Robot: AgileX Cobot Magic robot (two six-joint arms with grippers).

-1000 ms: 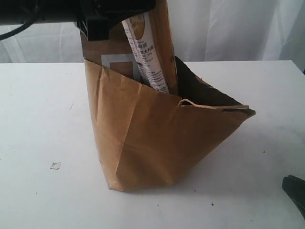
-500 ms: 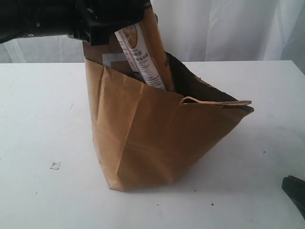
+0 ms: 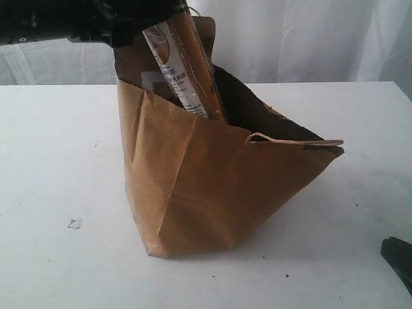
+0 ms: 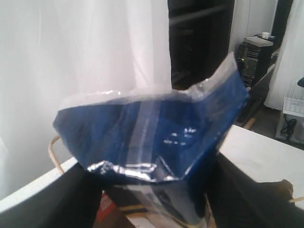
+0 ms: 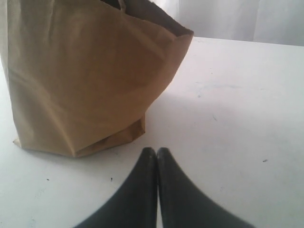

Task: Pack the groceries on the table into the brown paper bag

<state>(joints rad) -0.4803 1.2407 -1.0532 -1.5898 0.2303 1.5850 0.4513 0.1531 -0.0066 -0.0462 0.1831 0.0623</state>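
The brown paper bag (image 3: 212, 187) stands open on the white table (image 3: 51, 161). A long dark-blue noodle packet (image 3: 180, 64) sticks out of its mouth and leans left, in front of a brown windowed pouch (image 3: 132, 64). My left gripper (image 3: 145, 22) hovers over the bag around the packet's top. In the left wrist view the packet (image 4: 152, 128) stands between the spread fingers (image 4: 71, 199), with a gap on one side, so the gripper (image 4: 154, 199) is open. My right gripper (image 5: 156, 151) rests shut and empty low over the table, beside the bag (image 5: 85, 80).
A small scrap (image 3: 74, 223) lies on the table left of the bag. A twisted paper handle (image 3: 270, 137) hangs over the bag's front rim. A white curtain (image 3: 309, 38) closes off the back. The right gripper (image 3: 396, 254) shows at the lower right corner.
The left gripper has drifted left and its jaws have widened. The noodle packet has tipped further left in the bag. The right gripper has not moved.
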